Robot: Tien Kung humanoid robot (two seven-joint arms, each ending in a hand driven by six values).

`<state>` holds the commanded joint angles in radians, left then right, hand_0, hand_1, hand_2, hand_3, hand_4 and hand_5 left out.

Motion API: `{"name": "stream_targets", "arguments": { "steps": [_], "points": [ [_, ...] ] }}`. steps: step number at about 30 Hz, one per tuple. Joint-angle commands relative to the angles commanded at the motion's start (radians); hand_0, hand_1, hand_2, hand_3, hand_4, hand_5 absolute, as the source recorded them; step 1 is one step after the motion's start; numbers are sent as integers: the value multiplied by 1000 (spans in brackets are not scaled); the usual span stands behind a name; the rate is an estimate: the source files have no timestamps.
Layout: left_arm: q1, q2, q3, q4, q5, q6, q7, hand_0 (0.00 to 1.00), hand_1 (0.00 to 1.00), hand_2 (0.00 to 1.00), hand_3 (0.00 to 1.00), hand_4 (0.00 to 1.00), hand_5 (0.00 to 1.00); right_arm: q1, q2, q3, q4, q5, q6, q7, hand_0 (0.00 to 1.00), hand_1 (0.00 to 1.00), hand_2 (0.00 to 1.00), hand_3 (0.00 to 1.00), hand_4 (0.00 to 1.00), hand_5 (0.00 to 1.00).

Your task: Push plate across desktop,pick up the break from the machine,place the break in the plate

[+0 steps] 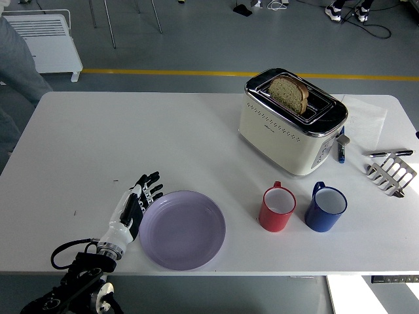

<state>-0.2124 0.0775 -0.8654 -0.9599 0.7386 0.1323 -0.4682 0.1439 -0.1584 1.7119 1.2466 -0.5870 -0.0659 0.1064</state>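
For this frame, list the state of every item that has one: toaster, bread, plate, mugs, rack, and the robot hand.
Cream and chrome toaster: upright, slice in its slot.
Brown bread slice: sticking up out of the toaster.
Lilac round plate: empty, flat near the table's front edge.
Red mug: upright, looks empty.
Blue mug: upright, looks empty.
Metal toast rack: empty.
Left hand: fingers extended, against the plate's left rim.

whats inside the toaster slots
One slice of brown bread stands in the toaster, its top half sticking up out of a slot. Its lower half is hidden inside. The other slot looks empty from this angle, though its bottom cannot be seen.
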Motion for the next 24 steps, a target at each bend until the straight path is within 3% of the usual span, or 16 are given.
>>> {"name": "stream_targets", "arguments": {
  "steps": [9, 24],
  "points": [
    [-11, 0, 10, 4, -1, -35, 23, 808, 852, 921, 849, 599, 998, 1, 1, 1, 0, 0, 0, 0, 767, 687, 687, 683, 515, 583],
    [-29, 0, 37, 3, 4, -51, 36, 805, 848, 918, 849, 599, 998, 0, 1, 0, -1, -1, -1, 0, 767, 688, 687, 683, 516, 578]
  ]
}}
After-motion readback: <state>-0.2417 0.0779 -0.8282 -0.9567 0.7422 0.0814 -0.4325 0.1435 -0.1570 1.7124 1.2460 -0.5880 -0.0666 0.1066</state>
